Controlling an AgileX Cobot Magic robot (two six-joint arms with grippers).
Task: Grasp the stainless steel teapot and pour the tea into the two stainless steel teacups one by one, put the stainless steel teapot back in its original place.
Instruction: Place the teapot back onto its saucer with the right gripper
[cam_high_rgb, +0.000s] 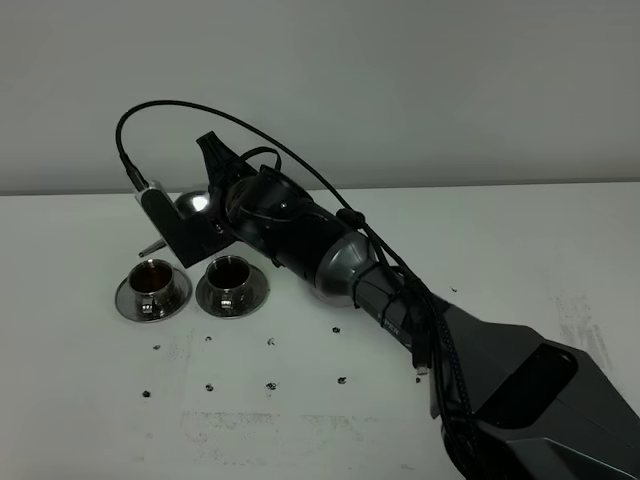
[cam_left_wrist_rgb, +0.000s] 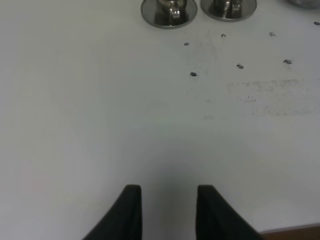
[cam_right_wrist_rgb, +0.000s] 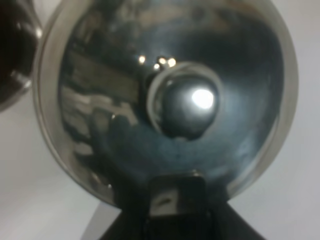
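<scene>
The stainless steel teapot (cam_high_rgb: 193, 203) is held up in the air, its spout tipped toward the left teacup, mostly hidden by my right gripper (cam_high_rgb: 207, 180). In the right wrist view its lid and knob (cam_right_wrist_rgb: 185, 100) fill the frame, and the handle (cam_right_wrist_rgb: 175, 197) sits between my right gripper's (cam_right_wrist_rgb: 175, 215) dark fingers, which close on it. A wider shiny rim (cam_right_wrist_rgb: 44, 100) shows around the pot. The left teacup (cam_high_rgb: 153, 286) and right teacup (cam_high_rgb: 232, 286) stand on saucers, both with brown tea inside. My left gripper (cam_left_wrist_rgb: 167, 202) is open and empty over bare table.
The white table (cam_high_rgb: 520, 250) has small dark specks (cam_high_rgb: 270, 342) in front of the cups. Both cups also show far off in the left wrist view (cam_left_wrist_rgb: 169, 10) (cam_left_wrist_rgb: 228, 7). My right arm (cam_high_rgb: 400, 310) stretches across from the lower right. The table's near edge (cam_left_wrist_rgb: 295, 231) shows.
</scene>
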